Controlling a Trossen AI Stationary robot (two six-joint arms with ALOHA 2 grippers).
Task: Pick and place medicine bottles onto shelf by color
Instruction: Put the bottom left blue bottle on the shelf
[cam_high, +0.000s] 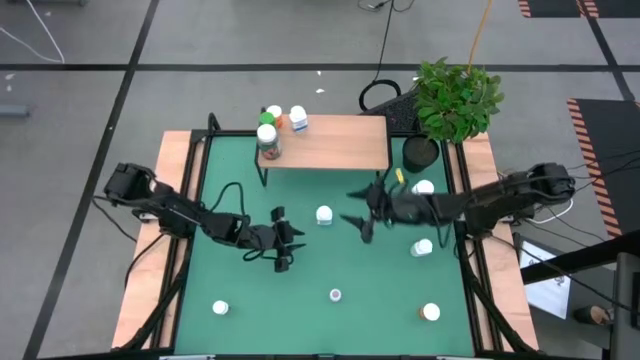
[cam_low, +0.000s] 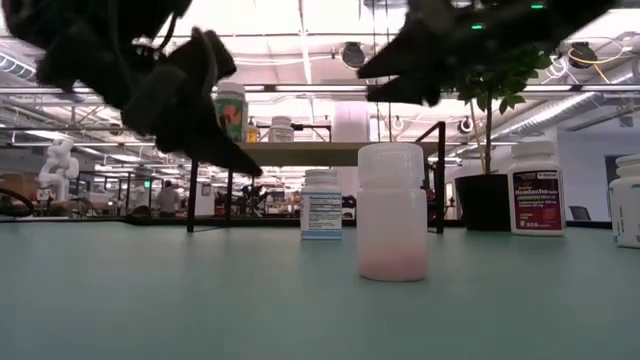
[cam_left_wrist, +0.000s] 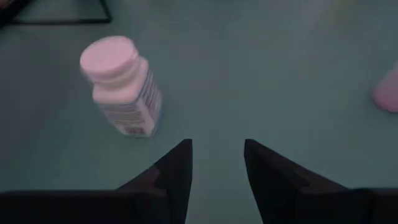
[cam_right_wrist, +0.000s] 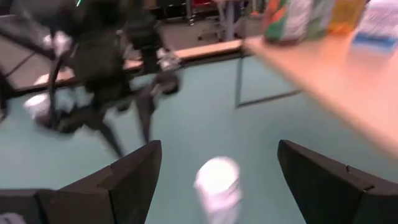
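Note:
Several medicine bottles stand on the left end of the light wood shelf. A white bottle stands upright on the green mat between my two grippers. My left gripper hovers open to its left and nearer; the left wrist view shows this bottle ahead and off to one side of the fingers. My right gripper is wide open to the bottle's right. In the right wrist view the bottle sits ahead between the two fingers, apart from both.
More white bottles stand on the mat at the right, near right, near middle and near left. A potted plant stands at the far right corner. Wooden boards flank the mat.

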